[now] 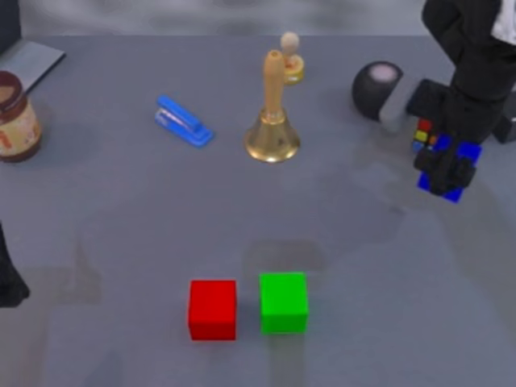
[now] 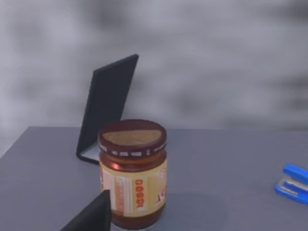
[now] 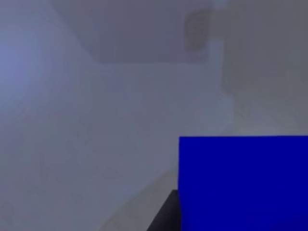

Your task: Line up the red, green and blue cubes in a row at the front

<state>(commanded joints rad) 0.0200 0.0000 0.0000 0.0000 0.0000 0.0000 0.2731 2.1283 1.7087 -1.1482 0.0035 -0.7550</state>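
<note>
Grey counter under a top camera. Left gripper parked at the left edge, far left of the brass bell, finger state impossible to tell. Red cube and green cube side by side, apart, in front of the bell. Right gripper, right of the bell, clamped on the blue cube, beside a multicoloured puzzle cube.

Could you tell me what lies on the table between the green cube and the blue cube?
Nothing: the top view shows bare table between the green cube and the blue cube at the right hand.
</note>
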